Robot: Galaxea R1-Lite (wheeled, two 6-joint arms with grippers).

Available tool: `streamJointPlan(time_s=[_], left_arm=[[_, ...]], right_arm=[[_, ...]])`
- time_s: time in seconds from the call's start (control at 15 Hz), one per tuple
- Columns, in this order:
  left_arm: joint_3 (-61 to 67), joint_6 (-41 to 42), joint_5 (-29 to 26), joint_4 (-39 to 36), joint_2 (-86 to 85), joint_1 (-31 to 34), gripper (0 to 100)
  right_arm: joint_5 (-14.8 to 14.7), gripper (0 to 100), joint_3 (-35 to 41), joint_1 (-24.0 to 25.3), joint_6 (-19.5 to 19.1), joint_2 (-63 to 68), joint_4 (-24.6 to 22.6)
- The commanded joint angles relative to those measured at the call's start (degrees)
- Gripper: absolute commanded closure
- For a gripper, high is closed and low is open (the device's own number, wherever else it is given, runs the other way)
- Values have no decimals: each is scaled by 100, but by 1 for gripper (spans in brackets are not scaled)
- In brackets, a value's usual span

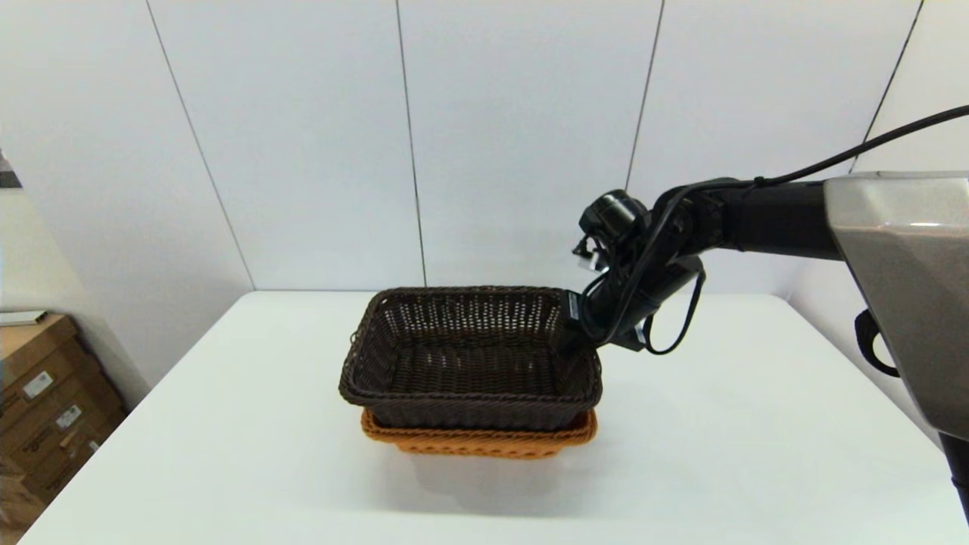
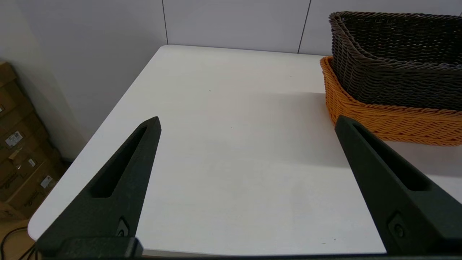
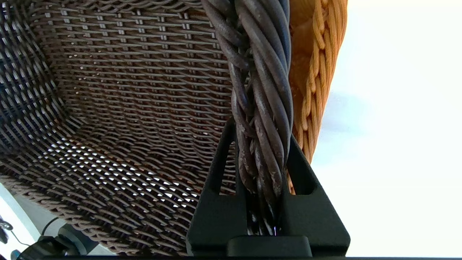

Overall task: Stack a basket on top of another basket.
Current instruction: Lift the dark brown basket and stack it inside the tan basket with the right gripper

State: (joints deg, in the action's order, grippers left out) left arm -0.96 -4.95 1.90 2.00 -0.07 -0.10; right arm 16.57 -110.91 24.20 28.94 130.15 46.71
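Note:
The dark brown basket [image 1: 469,356] rests inside the orange-tan basket [image 1: 477,440] at the middle of the table, tilted a little with its far side raised. My right gripper [image 1: 577,327] is shut on the dark basket's braided rim at its far right corner. In the right wrist view the two fingers pinch that rim [image 3: 261,108], with the dark basket's lattice floor [image 3: 126,119] to one side and the orange basket's rim [image 3: 317,72] to the other. My left gripper [image 2: 247,124] hangs open over bare table, away from both baskets [image 2: 397,54], [image 2: 389,119].
The white table [image 1: 757,454] ends at a white panelled wall behind. Cardboard boxes [image 1: 45,401] stand on the floor past the table's left edge. Bare tabletop lies on all sides of the baskets.

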Motion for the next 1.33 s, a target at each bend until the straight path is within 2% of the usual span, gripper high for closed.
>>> streamJointPlan(time_s=[0.07, 0.53, 0.6, 1.0, 1.33], left_arm=[[0, 3, 3, 2, -1, 1, 0], [0, -6, 3, 2, -1, 1, 0], [0, -6, 3, 2, -1, 1, 0], [0, -6, 3, 2, -1, 1, 0], [0, -6, 3, 2, -1, 1, 0]], right_arm=[[40, 100, -1, -12, 94, 125, 22], [4, 100, -10, -82, 85, 213, -84], [-13, 0, -18, -91, 94, 222, -92], [-277, 0, -27, -363, 24, -86, -92], [-277, 0, -1, -1251, -187, -666, -189]])
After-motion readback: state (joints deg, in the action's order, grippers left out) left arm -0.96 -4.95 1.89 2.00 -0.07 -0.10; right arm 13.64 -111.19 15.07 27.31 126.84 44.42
